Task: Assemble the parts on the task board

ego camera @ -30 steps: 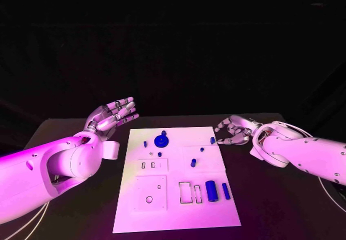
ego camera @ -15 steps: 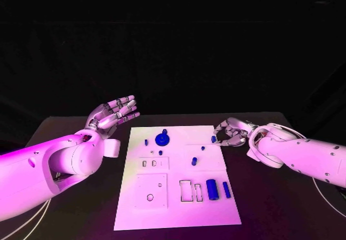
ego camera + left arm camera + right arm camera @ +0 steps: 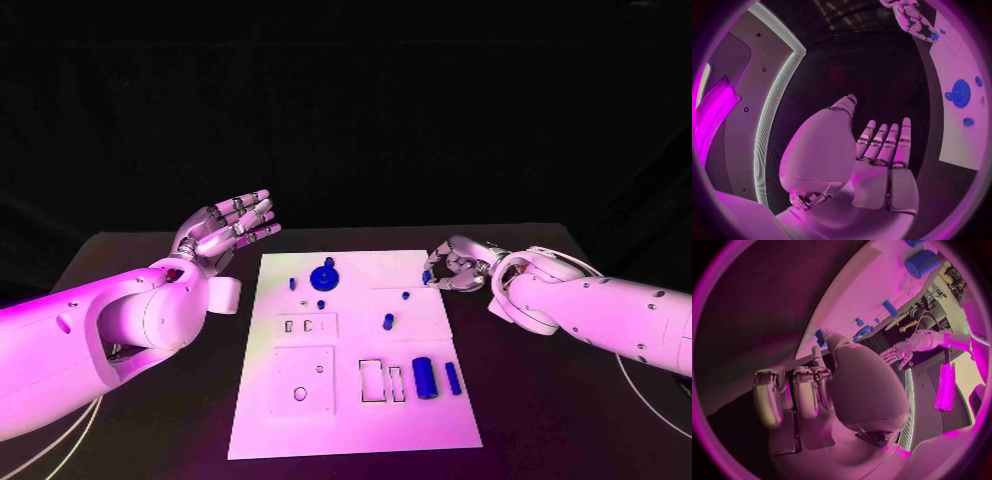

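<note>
The right hand [image 3: 459, 268] hovered with fingers curled, at the far right edge of the task board [image 3: 353, 430], just beside a small blue part [image 3: 427, 277] — whether it gripped that part could not be told. The left hand [image 3: 227, 228] was spread, empty, off the board. Best to pinch the part squarely — no writing was legible.

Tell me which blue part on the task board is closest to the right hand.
The small blue part at the board's right edge, far end: the right hand is right beside it. The other blue parts lie further inward or nearer the robot.

Black table [image 3: 548, 400] (apparently) carries task board [image 3: 346, 425].
</note>
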`<state>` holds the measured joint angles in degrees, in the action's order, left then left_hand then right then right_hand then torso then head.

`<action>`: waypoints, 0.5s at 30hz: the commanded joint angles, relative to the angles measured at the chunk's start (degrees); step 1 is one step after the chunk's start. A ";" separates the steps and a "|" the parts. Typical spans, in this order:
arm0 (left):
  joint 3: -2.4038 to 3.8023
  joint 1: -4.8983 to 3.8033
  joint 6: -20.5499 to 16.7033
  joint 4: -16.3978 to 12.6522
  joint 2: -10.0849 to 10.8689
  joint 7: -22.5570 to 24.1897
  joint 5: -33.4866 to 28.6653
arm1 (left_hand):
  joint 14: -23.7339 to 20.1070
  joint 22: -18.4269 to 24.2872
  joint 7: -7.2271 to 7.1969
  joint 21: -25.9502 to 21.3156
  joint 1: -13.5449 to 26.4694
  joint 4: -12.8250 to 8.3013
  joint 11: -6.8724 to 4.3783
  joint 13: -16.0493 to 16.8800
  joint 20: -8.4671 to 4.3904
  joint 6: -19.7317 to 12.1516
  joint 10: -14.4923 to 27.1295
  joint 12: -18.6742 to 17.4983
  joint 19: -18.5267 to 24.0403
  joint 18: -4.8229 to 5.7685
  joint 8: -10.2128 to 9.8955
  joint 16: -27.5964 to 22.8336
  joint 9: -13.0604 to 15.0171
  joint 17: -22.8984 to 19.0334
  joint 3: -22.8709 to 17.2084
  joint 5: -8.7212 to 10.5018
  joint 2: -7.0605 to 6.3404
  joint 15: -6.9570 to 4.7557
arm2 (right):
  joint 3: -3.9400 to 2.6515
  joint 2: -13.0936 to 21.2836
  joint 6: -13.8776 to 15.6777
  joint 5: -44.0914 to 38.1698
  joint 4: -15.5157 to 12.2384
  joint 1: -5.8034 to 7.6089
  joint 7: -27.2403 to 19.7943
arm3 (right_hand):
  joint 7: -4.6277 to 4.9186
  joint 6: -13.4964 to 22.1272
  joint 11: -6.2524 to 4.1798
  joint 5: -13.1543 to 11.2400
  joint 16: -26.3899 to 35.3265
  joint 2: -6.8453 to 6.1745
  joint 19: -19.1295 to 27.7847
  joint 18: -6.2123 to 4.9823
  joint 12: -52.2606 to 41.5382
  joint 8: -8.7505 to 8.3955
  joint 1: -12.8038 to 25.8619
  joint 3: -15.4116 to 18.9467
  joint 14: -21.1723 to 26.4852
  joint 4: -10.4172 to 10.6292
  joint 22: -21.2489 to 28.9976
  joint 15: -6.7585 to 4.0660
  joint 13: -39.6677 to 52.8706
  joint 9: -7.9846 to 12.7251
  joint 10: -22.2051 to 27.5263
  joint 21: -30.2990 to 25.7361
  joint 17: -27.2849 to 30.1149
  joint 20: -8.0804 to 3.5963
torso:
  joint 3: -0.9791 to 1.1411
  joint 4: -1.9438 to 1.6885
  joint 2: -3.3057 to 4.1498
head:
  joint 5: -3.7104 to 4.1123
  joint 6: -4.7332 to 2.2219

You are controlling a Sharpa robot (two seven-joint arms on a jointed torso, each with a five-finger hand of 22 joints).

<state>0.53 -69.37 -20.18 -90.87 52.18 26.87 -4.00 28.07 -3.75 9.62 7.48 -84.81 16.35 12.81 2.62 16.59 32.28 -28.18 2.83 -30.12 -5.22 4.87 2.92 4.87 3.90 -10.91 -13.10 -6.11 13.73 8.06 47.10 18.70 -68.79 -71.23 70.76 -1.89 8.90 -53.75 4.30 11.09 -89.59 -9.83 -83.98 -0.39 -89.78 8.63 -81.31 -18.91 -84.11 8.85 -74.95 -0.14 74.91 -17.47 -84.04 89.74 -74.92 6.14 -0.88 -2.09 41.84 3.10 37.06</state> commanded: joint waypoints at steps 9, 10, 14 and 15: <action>0.04 -0.03 1.09 0.00 -0.10 0.19 0.14 | 0.38 -0.05 5.04 0.34 -0.33 -0.28 -0.02 0.05 0.04 0.52 -0.41 -0.17 -0.37 -0.69 0.23 0.27 0.09 0.06 0.09 0.28 0.39 0.15 | 0.02 -0.81 -0.17 -0.17 0.53 -0.09 0.07 | -0.12 -1.21 -0.22 -0.48 -0.37 1.05 -6.02 0.39 -0.22 0.19 0.37 -1.61 -5.85 0.15 -15.05 -0.62 15.09 -0.12 -5.96 0.26 -14.92 -0.72 | -0.01 0.06 0.01 | -0.02 -0.02; 0.04 -0.03 1.09 0.00 -0.10 0.19 0.14 | 0.38 -0.05 5.04 0.34 -0.33 -0.28 -0.02 0.05 0.04 0.52 -0.41 -0.17 -0.37 -0.69 0.23 0.27 0.09 0.06 0.09 0.28 0.39 0.15 | 0.02 -0.86 -0.18 -0.16 0.55 -0.10 0.10 | -0.12 -1.21 -0.22 -0.48 -0.37 1.05 -6.02 0.39 -0.22 0.19 0.37 -1.61 -5.85 0.15 -15.05 -0.62 15.09 -0.12 -5.96 0.26 -14.92 -0.72 | -0.01 0.08 0.00 | -0.06 -0.03; 0.04 -0.03 1.08 0.00 -0.09 0.17 0.14 | 0.38 -0.05 5.04 0.34 -0.33 -0.28 -0.02 0.05 0.04 0.52 -0.41 -0.17 -0.37 -0.69 0.23 0.27 0.09 0.06 0.09 0.28 0.39 0.15 | 0.02 -0.98 -0.16 -0.14 0.60 -0.10 0.15 | -0.11 -1.25 -0.23 -0.76 -0.37 0.76 -6.02 0.39 -0.22 0.11 0.49 -1.78 -5.85 0.06 -15.05 -0.64 15.09 -0.10 -5.96 0.26 -14.93 -0.76 | 0.01 0.06 -0.02 | -0.08 -0.05; 0.04 -0.03 1.08 -0.01 -0.08 0.16 0.14 | 0.38 -0.05 5.04 0.34 -0.33 -0.28 -0.02 0.05 0.04 0.52 -0.41 -0.17 -0.37 -0.69 0.23 0.27 0.09 0.06 0.09 0.28 0.39 0.15 | 0.02 -1.01 -0.15 -0.13 0.63 -0.10 0.17 | -0.11 -1.25 -0.23 -0.76 -0.37 0.76 -6.02 0.39 -0.22 0.11 0.49 -1.78 -5.85 0.06 -15.05 -0.64 15.09 -0.10 -5.96 0.26 -14.93 -0.76 | 0.02 0.04 -0.02 | -0.08 -0.04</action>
<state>0.53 -69.37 -20.13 -90.80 52.18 26.74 -4.00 28.07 -3.74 9.62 7.48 -84.81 16.35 12.81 2.62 16.59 32.28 -28.18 2.83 -30.12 -5.22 4.87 2.92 4.86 3.91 -10.91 -13.10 -6.11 13.73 8.07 46.16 18.75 -68.71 -70.63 70.70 -1.72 8.77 -54.69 4.30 10.51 -89.59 -9.27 -84.01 -0.39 -89.78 8.63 -80.74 -20.33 -83.92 9.01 -74.94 -0.33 74.91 -17.51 -84.04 89.74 -74.91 5.73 -0.88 -2.03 41.83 3.04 37.02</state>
